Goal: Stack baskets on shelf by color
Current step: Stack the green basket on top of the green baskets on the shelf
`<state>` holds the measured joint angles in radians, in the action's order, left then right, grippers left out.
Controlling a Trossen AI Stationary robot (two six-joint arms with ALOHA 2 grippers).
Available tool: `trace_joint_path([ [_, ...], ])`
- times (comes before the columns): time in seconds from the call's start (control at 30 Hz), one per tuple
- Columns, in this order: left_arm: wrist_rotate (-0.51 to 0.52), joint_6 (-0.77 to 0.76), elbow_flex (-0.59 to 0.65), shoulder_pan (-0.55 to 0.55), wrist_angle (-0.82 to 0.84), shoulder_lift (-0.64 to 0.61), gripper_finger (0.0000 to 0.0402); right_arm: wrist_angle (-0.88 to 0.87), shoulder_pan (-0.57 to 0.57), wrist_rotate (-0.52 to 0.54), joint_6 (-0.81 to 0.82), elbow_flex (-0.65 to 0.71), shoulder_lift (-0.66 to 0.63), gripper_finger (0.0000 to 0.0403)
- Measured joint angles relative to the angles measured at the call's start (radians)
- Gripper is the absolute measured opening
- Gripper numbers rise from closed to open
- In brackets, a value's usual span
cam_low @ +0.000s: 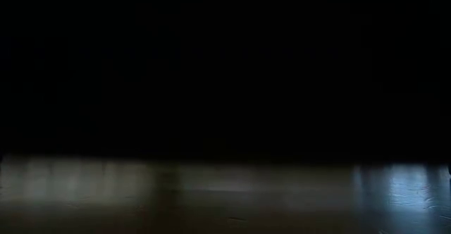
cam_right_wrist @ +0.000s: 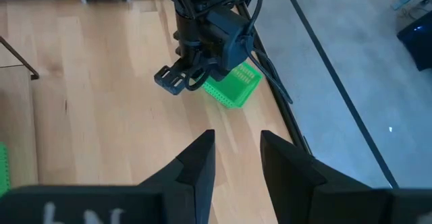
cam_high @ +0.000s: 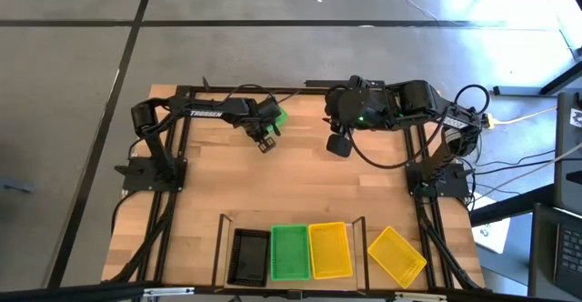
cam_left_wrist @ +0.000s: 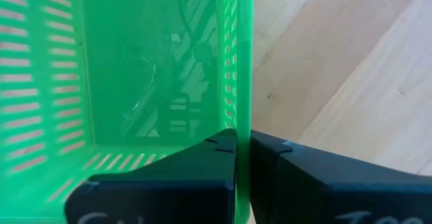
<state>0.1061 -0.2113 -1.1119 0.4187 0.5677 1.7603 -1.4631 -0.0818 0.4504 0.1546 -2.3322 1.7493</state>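
We see the left pincer (cam_left_wrist: 243, 173) pinching the thin slotted side wall of a green basket (cam_left_wrist: 135, 82), one dark finger inside it and one outside, pressed tight on the plastic. From above, that green basket (cam_high: 276, 116) sits at the far edge of the worktop (cam_high: 300, 184), mostly hidden under the left arm; the right wrist view shows its perforated corner (cam_right_wrist: 233, 86) poking out beside the arm. Whether it rests on the wood or is lifted, we cannot tell.

The basket's plastic is glossy and translucent, with rows of narrow slots along the walls and a patterned cut-out floor. The worktop is pale wood planks with visible grain.

The right pincer (cam_right_wrist: 236, 160) is spread, its blunt dark fingers apart with nothing between them, hovering over bare wood near the far edge, well apart from the green basket.

At the near edge stands the shelf (cam_high: 221, 247), a low light-wood platform with thin black posts. On it, side by side and touching: a black basket (cam_high: 250, 256), a green one (cam_high: 290, 252) and a yellow one (cam_high: 329, 249), all rectangular. Another yellow basket (cam_high: 396, 255) lies off the shelf to the right, turned at an angle.

The low view is almost fully dark; we make out nothing there.
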Motion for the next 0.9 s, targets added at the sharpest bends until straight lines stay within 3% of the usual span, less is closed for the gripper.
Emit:
trace_joint_path([
  [0.43, -0.082, 0.188, -0.002, 0.000, 0.050, -0.003, 0.0000, 0.080, 0.000, 0.002, 0.000, 0.000, 0.000, 0.0117],
  [0.53, -0.096, 0.236, -0.002, -0.003, 0.062, -0.008, 0.0000, 0.150, 0.000, 0.059, -0.002, 0.000, 0.005, 0.0117],
  [0.77, -0.099, 0.295, -0.002, -0.015, 0.089, -0.008, 0.0000, 0.383, 0.000, 0.315, -0.083, 0.001, 0.018, 0.0117],
  [0.9, -0.099, 0.301, -0.002, -0.028, 0.096, -0.008, 0.0000, 0.529, -0.005, 0.334, -0.188, 0.001, 0.017, 0.0117],
])
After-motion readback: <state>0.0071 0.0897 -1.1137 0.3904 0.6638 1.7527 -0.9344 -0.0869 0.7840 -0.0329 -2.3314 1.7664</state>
